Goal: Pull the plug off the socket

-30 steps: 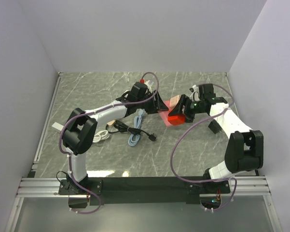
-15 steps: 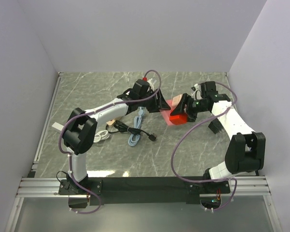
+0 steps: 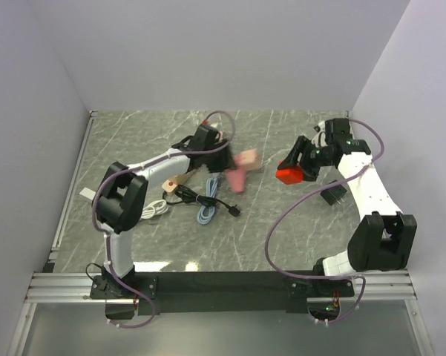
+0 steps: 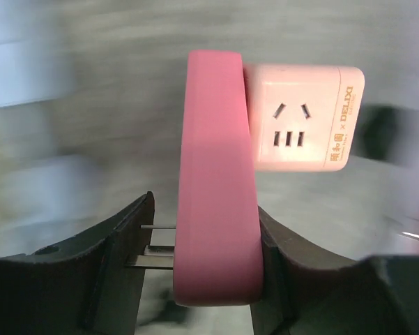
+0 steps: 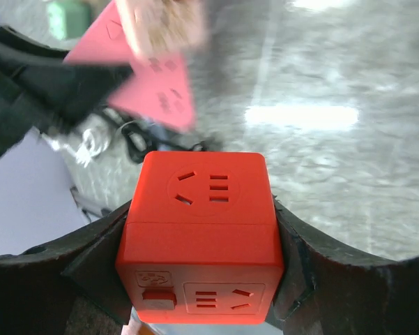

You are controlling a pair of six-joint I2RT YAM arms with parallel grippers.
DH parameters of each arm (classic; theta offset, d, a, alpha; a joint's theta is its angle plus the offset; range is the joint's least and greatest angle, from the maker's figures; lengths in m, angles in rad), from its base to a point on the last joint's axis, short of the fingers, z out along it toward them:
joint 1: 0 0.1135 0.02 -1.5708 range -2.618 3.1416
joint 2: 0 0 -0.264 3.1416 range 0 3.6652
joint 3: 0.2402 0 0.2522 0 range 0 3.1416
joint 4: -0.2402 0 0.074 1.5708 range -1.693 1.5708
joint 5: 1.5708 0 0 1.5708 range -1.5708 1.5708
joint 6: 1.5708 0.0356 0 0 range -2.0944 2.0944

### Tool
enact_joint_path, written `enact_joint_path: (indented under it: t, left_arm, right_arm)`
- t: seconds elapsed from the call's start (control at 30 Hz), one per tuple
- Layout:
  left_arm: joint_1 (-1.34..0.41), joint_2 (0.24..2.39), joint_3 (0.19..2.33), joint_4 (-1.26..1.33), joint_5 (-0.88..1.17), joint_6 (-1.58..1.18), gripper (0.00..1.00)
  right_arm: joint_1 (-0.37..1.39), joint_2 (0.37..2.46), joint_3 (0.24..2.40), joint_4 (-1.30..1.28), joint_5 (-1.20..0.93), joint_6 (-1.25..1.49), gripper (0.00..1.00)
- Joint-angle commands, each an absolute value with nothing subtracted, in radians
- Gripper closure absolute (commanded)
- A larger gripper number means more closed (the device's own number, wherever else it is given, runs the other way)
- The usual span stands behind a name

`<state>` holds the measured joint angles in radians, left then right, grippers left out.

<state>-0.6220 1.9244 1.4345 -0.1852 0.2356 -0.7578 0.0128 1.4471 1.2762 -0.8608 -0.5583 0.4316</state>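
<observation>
The pink plug (image 3: 240,170) no longer sits in the red socket cube (image 3: 288,173). The left gripper (image 3: 225,165) and the right gripper (image 3: 297,166) have swung apart, each carrying its own piece, with a gap between them.

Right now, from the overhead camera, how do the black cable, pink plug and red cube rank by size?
Largest: black cable, which sprawls widest across the table.
Then: pink plug and red cube. They look about alike, and the plug is motion-blurred, so I won't rank them.

The plug (image 3: 239,169) is left of the socket (image 3: 289,173), apart from it, with cables (image 3: 206,202) before the plug.
</observation>
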Motion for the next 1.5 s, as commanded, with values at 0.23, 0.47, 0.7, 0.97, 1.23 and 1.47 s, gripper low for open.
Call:
enact_joint_path:
  t: [0.23,0.47,0.7,0.97,1.23,1.47]
  left_arm:
    - [-0.557,1.916,1.368,-0.336,0.086,-0.681,1.0]
    - [-0.558,1.884,1.355,-0.284,0.175,-0.698,1.0]
    - [-0.558,1.836,1.344,-0.236,0.284,-0.722,0.99]
    - [-0.565,1.781,1.31,-0.241,0.293,-0.721,0.99]
    - [-0.571,1.767,1.266,-0.222,0.311,-0.721,1.0]
    - [-0.587,1.763,1.284,-0.213,0.365,-0.719,0.99]
  right_arm:
    - [0.063,1.395,1.146,-0.672,-0.507,0.494,1.0]
    - [-0.063,1.514,1.223,-0.879,0.047,0.523,1.0]
    - [-0.113,1.675,1.247,-0.888,0.233,0.613,0.83]
    - [-0.141,1.715,1.316,-0.939,0.362,0.669,0.05]
    - [-0.109,1.458,1.235,-0.78,-0.043,0.555,0.03]
    - [0.127,1.437,1.129,-0.48,-0.437,0.624,0.03]
